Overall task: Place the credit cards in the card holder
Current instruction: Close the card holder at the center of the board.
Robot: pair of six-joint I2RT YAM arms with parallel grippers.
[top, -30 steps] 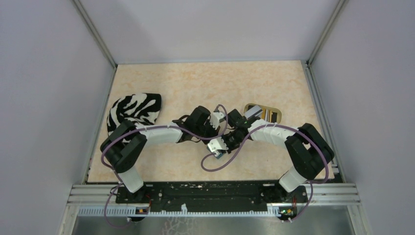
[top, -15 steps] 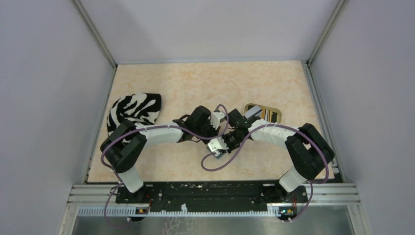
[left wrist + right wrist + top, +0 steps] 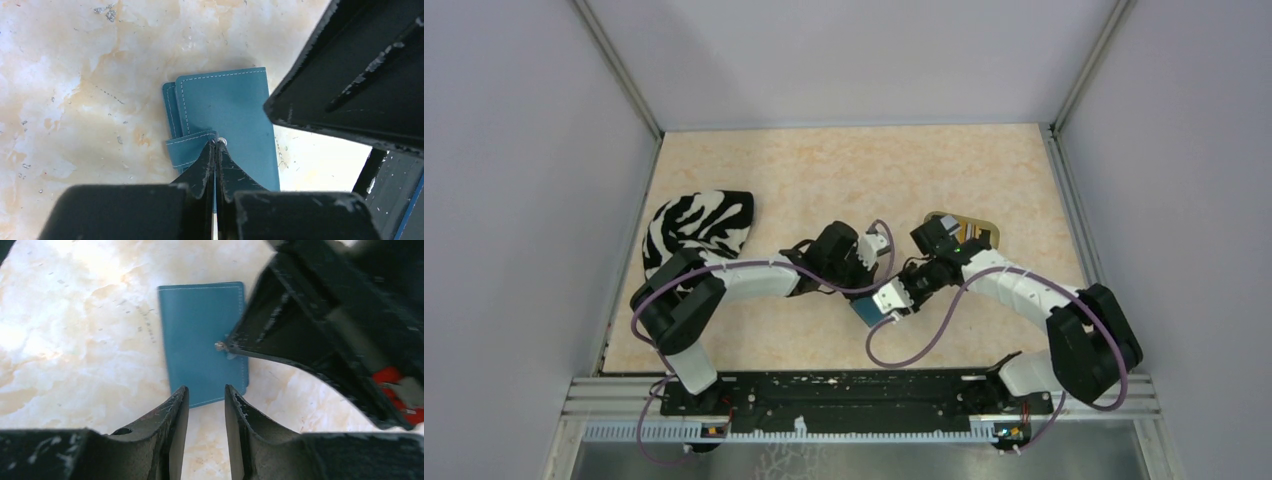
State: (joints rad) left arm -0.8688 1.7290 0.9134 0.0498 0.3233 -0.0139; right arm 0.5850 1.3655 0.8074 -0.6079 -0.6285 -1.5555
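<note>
The left gripper (image 3: 216,144) is seen pressed fully shut, its tips set down right at the snap tab (image 3: 189,150) of the card holder (image 3: 225,107); whether the tab is actually pinched cannot be told. The right gripper (image 3: 206,401) is held just off the holder's near edge, jaws parted narrowly, nothing caught between them. The teal holder is found flat on the table (image 3: 824,170) between the two grippers, folded shut, tab over the edge.

Further out, the credit cards (image 3: 973,233) are glimpsed in the beige tray (image 3: 997,236), behind the right wrist, well apart from the holder.

So progress is judged as early: no card is seen loaded, the holder is not yet opened, and every card is left to be moved.

Against the earlier view, the right jaws are now spread a little wider, the right arm is drawn back with its elbow swung nearer the base rail, and a corner of the holder is now uncovered from above.
</note>
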